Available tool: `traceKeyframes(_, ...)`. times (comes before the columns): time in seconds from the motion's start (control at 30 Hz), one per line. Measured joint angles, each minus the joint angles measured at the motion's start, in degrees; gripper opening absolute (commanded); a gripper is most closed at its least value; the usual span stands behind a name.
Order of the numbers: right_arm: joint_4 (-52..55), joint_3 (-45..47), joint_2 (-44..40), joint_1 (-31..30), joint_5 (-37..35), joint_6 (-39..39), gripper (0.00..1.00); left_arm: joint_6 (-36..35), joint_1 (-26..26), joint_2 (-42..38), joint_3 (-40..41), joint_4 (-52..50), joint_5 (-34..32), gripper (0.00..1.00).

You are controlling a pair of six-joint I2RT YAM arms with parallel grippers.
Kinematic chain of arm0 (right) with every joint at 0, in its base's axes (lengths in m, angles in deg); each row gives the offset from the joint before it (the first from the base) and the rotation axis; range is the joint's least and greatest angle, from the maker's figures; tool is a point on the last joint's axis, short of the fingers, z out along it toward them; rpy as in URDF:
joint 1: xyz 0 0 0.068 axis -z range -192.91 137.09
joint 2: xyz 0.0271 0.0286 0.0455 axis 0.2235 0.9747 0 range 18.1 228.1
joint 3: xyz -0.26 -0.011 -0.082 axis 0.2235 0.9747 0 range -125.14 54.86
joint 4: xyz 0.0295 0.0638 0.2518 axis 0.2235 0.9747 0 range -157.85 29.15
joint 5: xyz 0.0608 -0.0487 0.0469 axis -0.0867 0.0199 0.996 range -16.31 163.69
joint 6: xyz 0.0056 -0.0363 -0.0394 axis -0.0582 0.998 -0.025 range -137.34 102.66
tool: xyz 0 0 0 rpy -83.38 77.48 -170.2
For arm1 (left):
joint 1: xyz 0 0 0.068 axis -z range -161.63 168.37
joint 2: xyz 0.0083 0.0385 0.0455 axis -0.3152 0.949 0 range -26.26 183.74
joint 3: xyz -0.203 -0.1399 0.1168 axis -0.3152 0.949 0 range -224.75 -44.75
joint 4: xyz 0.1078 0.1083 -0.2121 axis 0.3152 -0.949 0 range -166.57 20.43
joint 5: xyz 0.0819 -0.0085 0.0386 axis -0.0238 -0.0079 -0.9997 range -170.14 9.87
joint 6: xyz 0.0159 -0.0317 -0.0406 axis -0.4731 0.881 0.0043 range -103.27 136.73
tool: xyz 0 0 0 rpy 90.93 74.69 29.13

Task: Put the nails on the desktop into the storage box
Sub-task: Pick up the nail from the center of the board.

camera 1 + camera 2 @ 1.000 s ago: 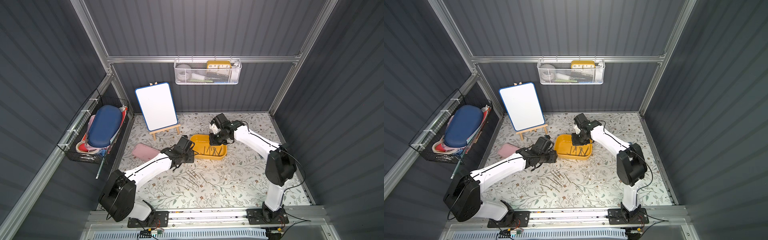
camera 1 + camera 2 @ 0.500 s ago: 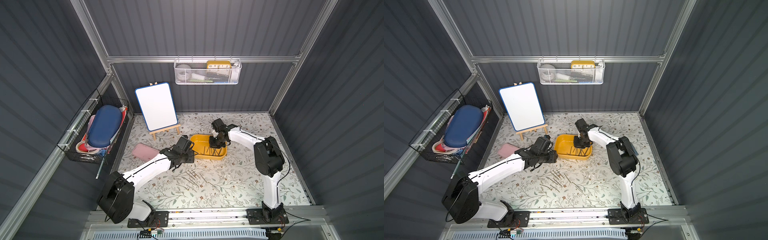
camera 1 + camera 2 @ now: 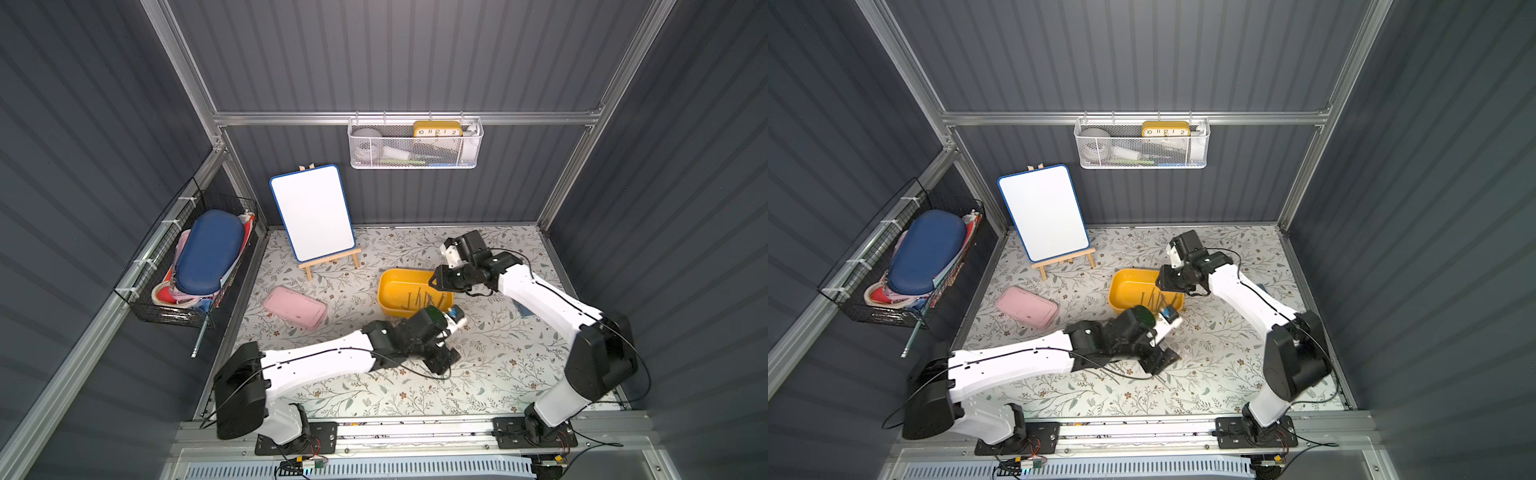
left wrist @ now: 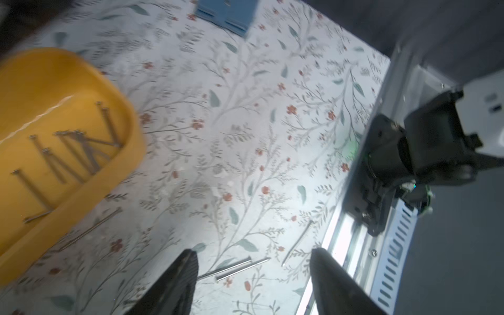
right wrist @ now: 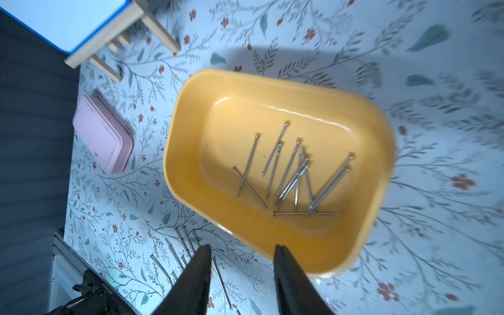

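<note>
Right wrist view looks down on a cluster of nails (image 5: 289,174) lying crossed and overlapping on the floor of the storage box (image 5: 188,128), gathered toward one end of the tub. More loose nails (image 5: 188,242) lie on the desktop (image 5: 409,49) just outside the box's long wall, several of them side by side. The right gripper (image 5: 242,246) hangs above that wall, its two dark jaws parted with nothing between them.

Left wrist view shows two further nails (image 4: 234,268) lying parallel on the floral surface. The left gripper (image 4: 253,255) sits well above them, jaws spread wide and empty.

In both top views the box stands near the middle of the desktop, with the left gripper on its front side and the right gripper over its right end. A pink case (image 3: 295,307) lies to the box's left, and a small whiteboard (image 3: 311,212) on a wooden easel stands behind that.
</note>
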Motion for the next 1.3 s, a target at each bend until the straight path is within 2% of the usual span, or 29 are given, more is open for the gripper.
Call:
traceKeyframes(0.13, 1.0, 6.2, -3.7, 8.9, 1.1, 1.2, 0.43, -6.6, 5.2, 11.0, -4.9, -2.2, 1.5, 0.66)
traceKeyframes(0.2, 2.0, 9.4, -3.3, 13.1, 1.6, 1.6, 0.43, -9.7, 6.1, 14.4, -5.4, -3.2, 2.7, 0.65)
traceKeyframes(0.27, 3.3, 11.5, -3.2, 14.8, 2.0, 2.0, 0.43, -11.8, 6.0, 16.3, -5.6, -3.7, 3.5, 0.65)
traceKeyframes(0.63, 4.3, 12.0, -3.2, 14.6, 6.4, 3.9, 0.43, -16.9, 5.8, 23.4, -13.0, -5.3, 5.0, 0.62)
traceKeyframes(0.93, 4.1, 12.5, -3.3, 14.6, 6.9, 4.5, 0.43, -17.4, 6.3, 26.4, -13.2, -7.0, 4.9, 0.6)
traceKeyframes(1.13, 4.1, 13.4, -3.3, 14.6, 7.0, 5.0, 0.43, -17.9, 6.8, 27.3, -13.2, -7.2, 4.6, 0.55)
traceKeyframes(1.2, 4.1, 13.4, -3.3, 14.7, 7.1, 5.2, 0.42, -18.1, 7.1, 27.3, -13.2, -7.1, 4.4, 0.51)
traceKeyframes(1.3, 3.8, 13.9, -3.4, 14.7, 7.2, 5.4, 0.41, -18.3, 7.5, 27.6, -13.2, -6.8, 3.6, 0.3)
